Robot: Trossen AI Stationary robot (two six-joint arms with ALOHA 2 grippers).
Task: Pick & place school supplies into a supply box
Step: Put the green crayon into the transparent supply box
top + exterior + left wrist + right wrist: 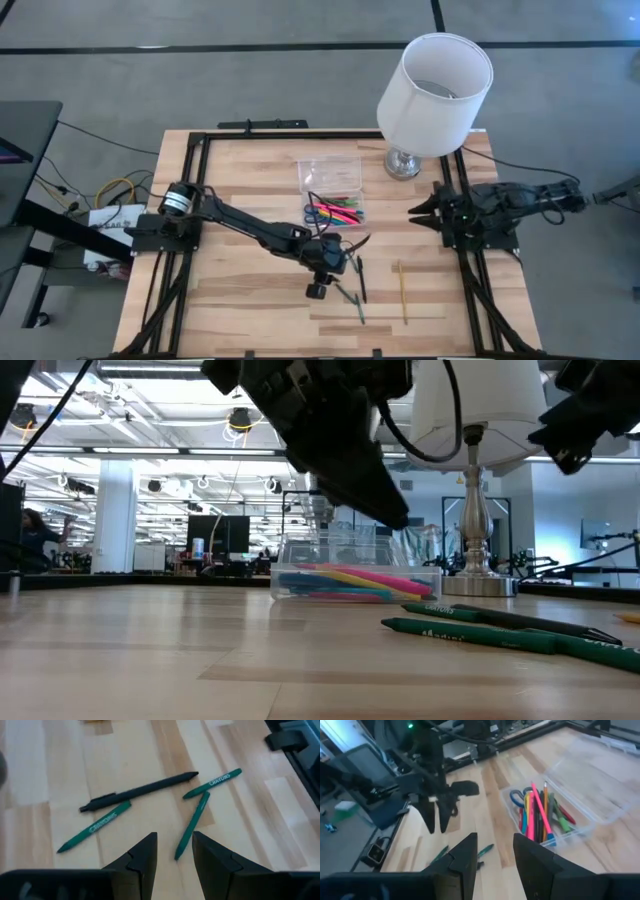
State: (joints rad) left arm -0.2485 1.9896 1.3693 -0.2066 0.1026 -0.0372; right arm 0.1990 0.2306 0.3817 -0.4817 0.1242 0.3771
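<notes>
The clear supply box (336,210) stands open at mid-table with pink, red, green and yellow pens and blue scissors (517,796) inside; its lid (329,172) lies flat behind it. Three green crayons (191,826) (95,832) (212,782) and a black pen (140,791) lie flat on the table near the front. A yellow pencil (402,290) lies to their right. My left gripper (175,852) is open above the green crayons and touches nothing. My right gripper (495,851) is open and empty at the table's right, facing the box.
A white lampshade on a chrome base (432,85) stands at the far right of the table, just behind my right arm. A black frame (190,200) runs along the table's edges. Bare wood (230,290) lies left of the loose pens.
</notes>
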